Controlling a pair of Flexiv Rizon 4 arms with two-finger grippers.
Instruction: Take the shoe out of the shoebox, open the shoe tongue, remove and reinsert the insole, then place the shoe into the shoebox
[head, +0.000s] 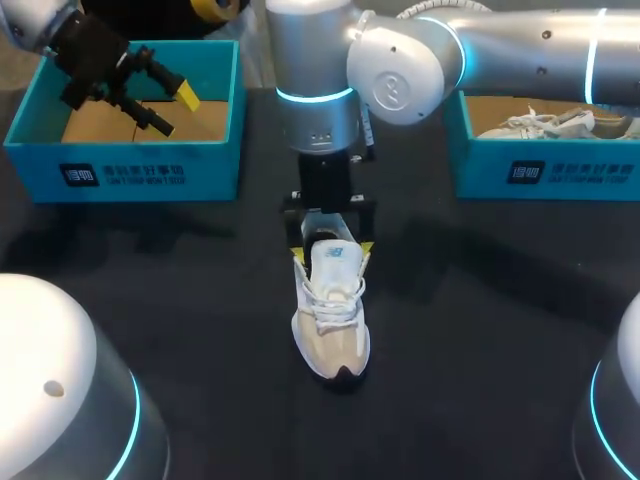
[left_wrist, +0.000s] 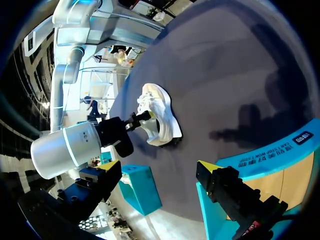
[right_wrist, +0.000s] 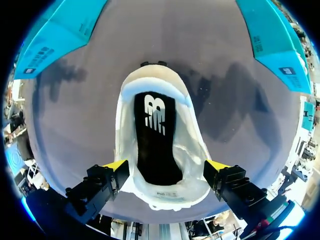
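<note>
On worktop (head: 480, 330) centre, head view, shoe (head: 330, 320) stood outside shoebox (head: 120, 175), right claw (head: 330, 247) released astride its heel, left claw (head: 175, 110) released over that box; left wrist view agreed; right wrist view showed insole (right_wrist: 155, 135) seated inside, so insole removal seemed in hand, next needing a pinch on its heel edge.

Two teal shoeboxes: the left shoebox (head: 125, 172) at the far left and the right shoebox (head: 545, 170) at the far right. Two shoes can be counted: the middle shoe (head: 330, 320) between the boxes, and the boxed shoe (head: 560, 123) in the right shoebox, where I cannot tell if another lies beside it. One black insole (right_wrist: 155, 140) sits inside the middle shoe. Two grippers: the left gripper (head: 175, 108) and the right gripper (head: 331, 248).
</note>
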